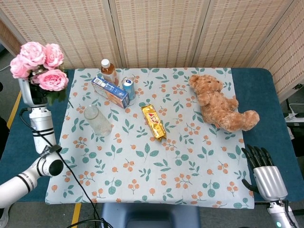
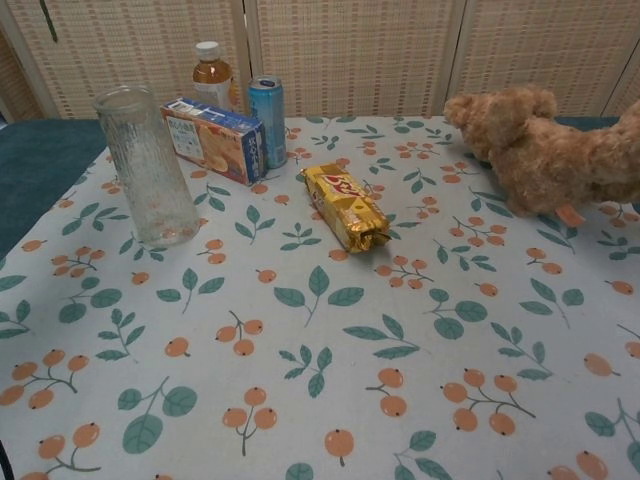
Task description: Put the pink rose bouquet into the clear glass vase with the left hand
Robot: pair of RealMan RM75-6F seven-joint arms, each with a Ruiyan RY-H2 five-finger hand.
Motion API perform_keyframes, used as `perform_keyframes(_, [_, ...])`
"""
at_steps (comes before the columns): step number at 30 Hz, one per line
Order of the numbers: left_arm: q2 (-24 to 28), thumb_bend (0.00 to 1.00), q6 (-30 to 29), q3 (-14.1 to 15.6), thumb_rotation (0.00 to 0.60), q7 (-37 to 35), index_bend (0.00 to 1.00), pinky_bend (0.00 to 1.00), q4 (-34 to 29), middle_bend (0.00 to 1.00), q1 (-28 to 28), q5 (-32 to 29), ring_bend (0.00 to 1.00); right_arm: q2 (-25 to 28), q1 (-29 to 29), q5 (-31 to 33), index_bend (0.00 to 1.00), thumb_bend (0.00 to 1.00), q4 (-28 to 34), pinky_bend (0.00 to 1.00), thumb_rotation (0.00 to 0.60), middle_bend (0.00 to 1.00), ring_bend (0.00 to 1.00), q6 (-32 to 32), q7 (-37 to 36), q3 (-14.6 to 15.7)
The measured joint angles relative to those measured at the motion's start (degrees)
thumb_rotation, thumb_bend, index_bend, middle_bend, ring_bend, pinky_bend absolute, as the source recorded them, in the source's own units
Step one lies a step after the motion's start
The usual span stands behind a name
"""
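head view's upper left: the left hand (image 1: 29,90) grips the pink rose bouquet (image 1: 39,65), blooms up, well apart from the clear glass vase (image 1: 97,121) standing left of centre on the tablecloth (image 1: 156,161). lower right, the right hand (image 1: 263,172) lies spread, holding nothing.

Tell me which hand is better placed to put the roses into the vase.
Left. The left hand already holds the roses raised above the table, on the vase's side. The right hand rests open at the table's opposite near corner, holding nothing.
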State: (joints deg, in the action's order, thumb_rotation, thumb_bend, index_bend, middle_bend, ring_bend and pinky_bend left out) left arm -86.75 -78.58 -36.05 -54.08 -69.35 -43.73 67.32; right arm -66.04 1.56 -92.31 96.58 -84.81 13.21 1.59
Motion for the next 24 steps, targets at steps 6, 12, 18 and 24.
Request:
perform_keyframes(6, [-4.9, 0.45, 1.0, 1.0, 0.600, 0.4, 0.57, 0.15, 6.0, 0.61, -3.7, 0.8, 0.39, 0.2, 0.1, -0.2, 0.00, 0.08, 0.1, 0.00, 0.600, 0.00, 0.00, 0.1, -0.3, 0.1])
perform_keyframes(12, [-8.2, 0.45, 1.7, 2.8, 0.600, 0.5, 0.57, 0.15, 10.4, 0.61, -5.0, 1.9, 0.39, 0.5, 0.2, 0.0, 0.00, 0.08, 0.0, 0.00, 0.600, 0.00, 0.00, 0.4, -0.9, 0.0])
perform_keyframes(18, [-11.5, 0.45, 2.1, 4.7, 0.600, -0.1, 0.57, 0.15, 14.9, 0.61, -5.9, 3.0, 0.39, 0.5, 0.3, -0.2, 0.00, 0.08, 0.2, 0.00, 0.600, 0.00, 0.00, 0.6, -0.9, 0.2])
perform_keyframes(24, [-13.3, 0.45, 1.9, 7.5, 0.600, -0.5, 0.38, 0.12, 17.3, 0.47, -5.3, 4.7, 0.27, 0.9, 0.3, -0.9, 0.00, 0.08, 0.4, 0.00, 0.600, 0.00, 0.00, 0.6, -1.8, 0.6])
